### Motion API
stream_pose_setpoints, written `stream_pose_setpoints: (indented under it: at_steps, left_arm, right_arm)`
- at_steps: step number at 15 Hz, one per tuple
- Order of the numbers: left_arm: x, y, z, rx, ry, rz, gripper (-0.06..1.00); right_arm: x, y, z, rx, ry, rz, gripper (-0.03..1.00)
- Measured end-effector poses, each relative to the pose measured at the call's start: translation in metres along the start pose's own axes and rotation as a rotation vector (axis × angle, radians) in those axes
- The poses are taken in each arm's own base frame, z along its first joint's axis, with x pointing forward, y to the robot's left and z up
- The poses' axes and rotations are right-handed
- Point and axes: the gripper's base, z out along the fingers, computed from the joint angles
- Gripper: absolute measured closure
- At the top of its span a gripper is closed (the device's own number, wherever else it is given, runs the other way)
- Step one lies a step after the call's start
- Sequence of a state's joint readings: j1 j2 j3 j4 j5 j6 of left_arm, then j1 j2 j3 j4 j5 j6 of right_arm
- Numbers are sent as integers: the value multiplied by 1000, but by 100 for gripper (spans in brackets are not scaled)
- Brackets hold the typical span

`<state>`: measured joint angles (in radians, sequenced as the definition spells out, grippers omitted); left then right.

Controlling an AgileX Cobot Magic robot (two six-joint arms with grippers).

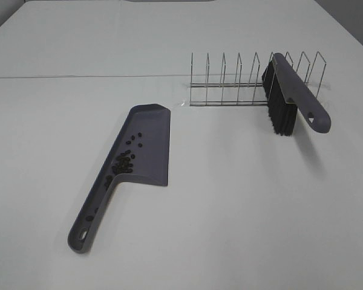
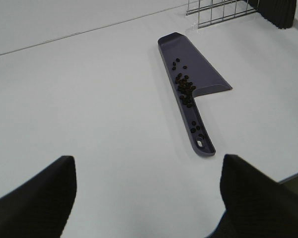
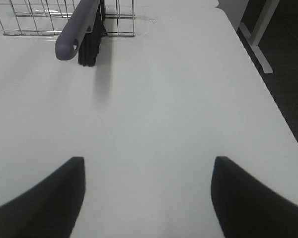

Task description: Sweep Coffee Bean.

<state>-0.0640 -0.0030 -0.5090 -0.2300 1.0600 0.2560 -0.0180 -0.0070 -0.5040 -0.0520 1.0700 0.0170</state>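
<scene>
Both my hands apart, holding nothing.
My left hand (image 2: pixel 146 198) and right hand (image 3: pixel 148 198) hover, spread wide, above the white table (image 1: pixel 230 211).

Dark coffee beans (image 1: pixel 124 161) clustered in dustpan (image 1: pixel 152 142)

Black, textured, tapering jaws, both grippers
</scene>
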Motion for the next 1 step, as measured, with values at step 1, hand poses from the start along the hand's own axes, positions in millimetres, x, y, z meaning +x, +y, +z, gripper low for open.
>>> stream_pose_setpoints:
  at_steps: [1]
  left_arm:
    - [0,0,0,0,0,0,18]
  right_arm:
    - [0,0,0,0,0,0,29]
